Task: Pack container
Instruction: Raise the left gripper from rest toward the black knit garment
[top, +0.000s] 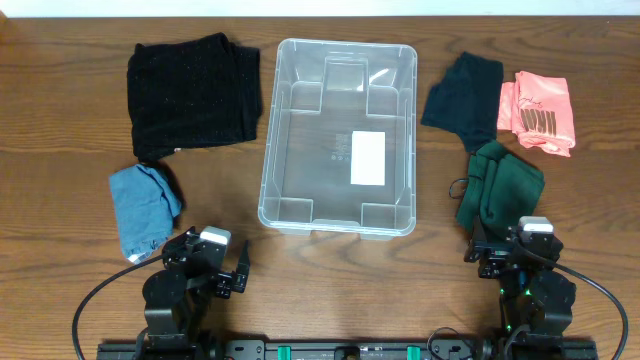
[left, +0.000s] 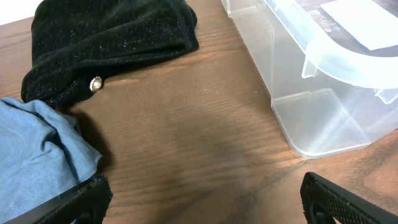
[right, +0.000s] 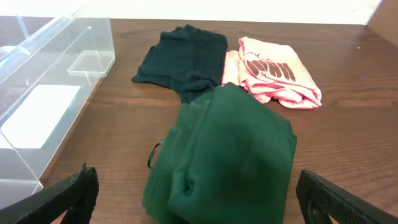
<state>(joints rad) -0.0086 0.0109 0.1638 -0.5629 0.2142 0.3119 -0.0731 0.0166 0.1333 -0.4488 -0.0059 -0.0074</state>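
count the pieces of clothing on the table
5. Left of the container: black garment at the far side, blue garment at the near side. Right of it: dark teal garment, pink garment furthest right, green garment at the near side. None seems hidden.

Both arms are sitting tucked in low on the near side of the container (top: 300, 120). The left arm (top: 170, 300) is parked off its near-left corner and the right arm (top: 540, 300) off its near-right. The left claw (left: 205, 185) and right claw (right: 196, 182) are both gaping wide, gripping nothing, aiming past the container's sides.
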